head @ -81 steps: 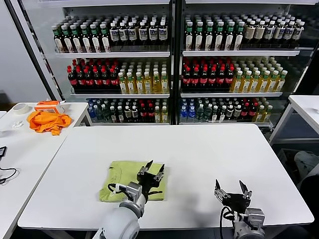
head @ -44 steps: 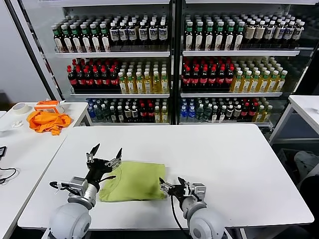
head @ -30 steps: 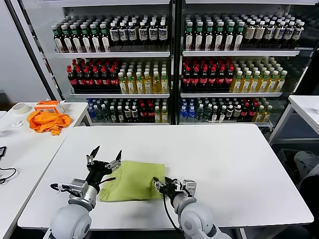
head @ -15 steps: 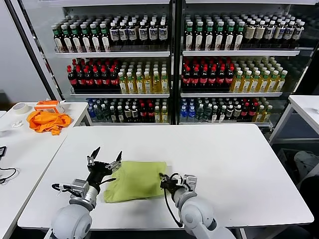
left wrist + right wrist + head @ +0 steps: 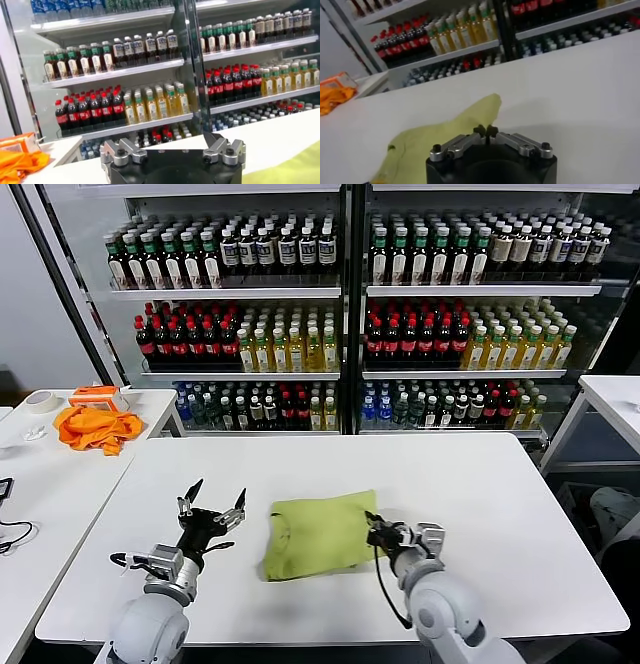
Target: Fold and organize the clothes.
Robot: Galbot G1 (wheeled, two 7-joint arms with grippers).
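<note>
Nearest the robot, the right claw (image 5: 372, 529) sits low over the white surface (image 5: 480, 494), its fingers pinched together on the right edge of the lime yellow-green cotton T-shirt (image 5: 320, 534); the right wrist view shows the tips meeting over a raised fold of that cloth (image 5: 465, 125). The left claw (image 5: 210, 516) hovers just to the left of the shirt, fingers spread wide and holding nothing, clear of the fabric.

The shirt lies near the front middle of the surface as a compact, roughly rectangular bundle, its round neckline showing at the left end. So the folding looks largely done, though the edges are uneven and the right side is lifted in the pinch. What seems left is to set the bundle where it belongs, let go and perhaps smooth it.

Farther off, a bright orange cloth heap (image 5: 96, 427) rests on the side table at the left, and beyond stand glass-fronted coolers full of bottles (image 5: 340, 314).
</note>
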